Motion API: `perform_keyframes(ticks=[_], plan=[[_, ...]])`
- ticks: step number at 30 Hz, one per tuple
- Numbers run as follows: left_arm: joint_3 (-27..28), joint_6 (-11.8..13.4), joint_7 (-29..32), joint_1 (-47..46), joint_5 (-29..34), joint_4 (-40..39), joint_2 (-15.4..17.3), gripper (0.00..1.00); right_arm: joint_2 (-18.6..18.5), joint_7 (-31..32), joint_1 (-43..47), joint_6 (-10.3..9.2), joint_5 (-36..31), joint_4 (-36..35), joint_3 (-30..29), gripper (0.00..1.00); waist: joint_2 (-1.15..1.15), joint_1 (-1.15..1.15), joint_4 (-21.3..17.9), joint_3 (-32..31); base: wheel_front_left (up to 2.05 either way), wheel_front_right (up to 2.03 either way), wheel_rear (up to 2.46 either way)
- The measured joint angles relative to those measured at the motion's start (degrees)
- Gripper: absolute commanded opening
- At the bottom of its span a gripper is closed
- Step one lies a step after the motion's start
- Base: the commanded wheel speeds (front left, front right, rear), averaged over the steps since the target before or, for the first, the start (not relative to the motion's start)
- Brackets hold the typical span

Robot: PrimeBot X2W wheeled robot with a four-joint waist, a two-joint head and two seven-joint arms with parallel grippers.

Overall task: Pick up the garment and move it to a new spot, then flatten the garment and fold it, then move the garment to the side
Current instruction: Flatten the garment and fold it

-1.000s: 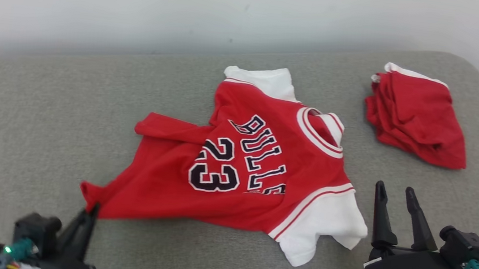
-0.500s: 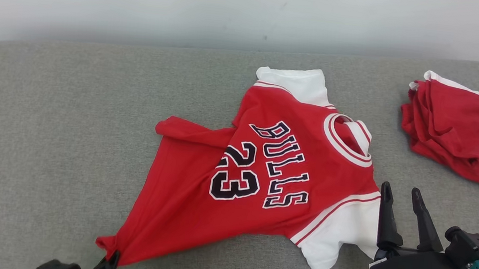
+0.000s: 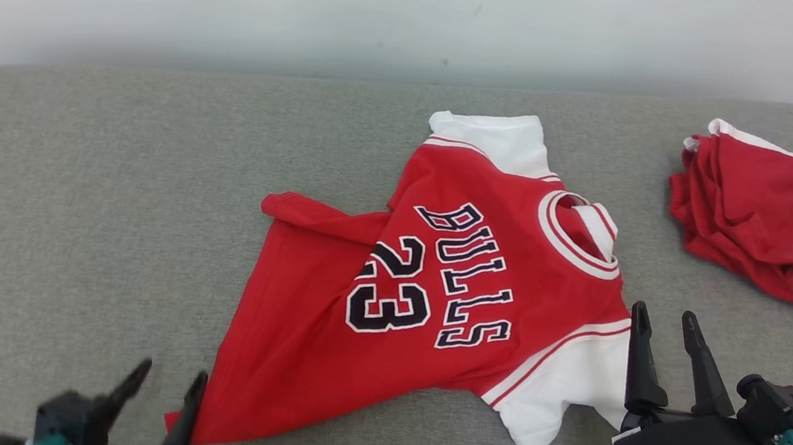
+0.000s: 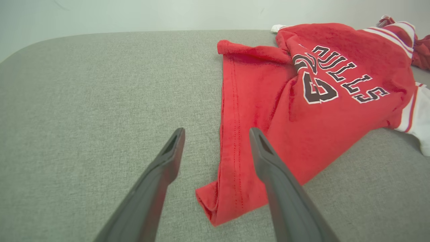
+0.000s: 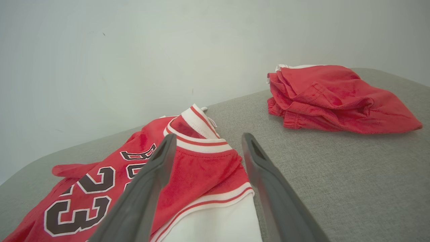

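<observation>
Jersey [image 3: 434, 286] spread, apparently for flattening
Your left pincer [image 3: 174, 369] gapes at its lower-left hem [image 3: 218, 411]; your right pincer [image 3: 662, 311], also open, hovers by the sleeve [image 3: 556, 397].

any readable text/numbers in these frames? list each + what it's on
"BULLS": black, white-edged letters on the front of the red jersey.
"23": same lettering, same jersey, beside the word.
Folded red garment: no text shows on it.
No other text can be read.

The red short-sleeved cloth jersey with white sleeves [image 3: 424, 308] carries "BULLS" and the number "23" in black, white-edged characters.
</observation>
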Motion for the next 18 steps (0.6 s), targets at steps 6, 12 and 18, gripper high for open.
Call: perform_keyframes(ticks=[6, 12, 18], plan=[[0.35, -2.15, 1.22, -6.13, 0.29, 1.59, 1.77, 1.00, 0.03, 0.00, -0.73, 0.00, 0.09, 0.41, 0.47, 1.00, 0.00, 0.00, -1.74, 0.31, 0.00, 0.00, 0.00], [0.23, -5.11, 2.55, -10.70, -2.19, 6.84, 1.82, 1.00, 0.45, 0.00, -1.68, 0.00, 0.58, 0.70, 0.81, 1.00, 0.00, 0.01, -4.37, 1.37, 0.00, 0.00, 0.00], [0.30, -6.48, 2.52, -11.98, -3.24, 13.01, 1.92, 1.00, 1.32, 0.00, -2.43, 0.00, 0.94, 0.85, 0.90, 1.00, 0.00, 0.01, -7.54, 2.46, 0.00, 0.00, 0.00]])
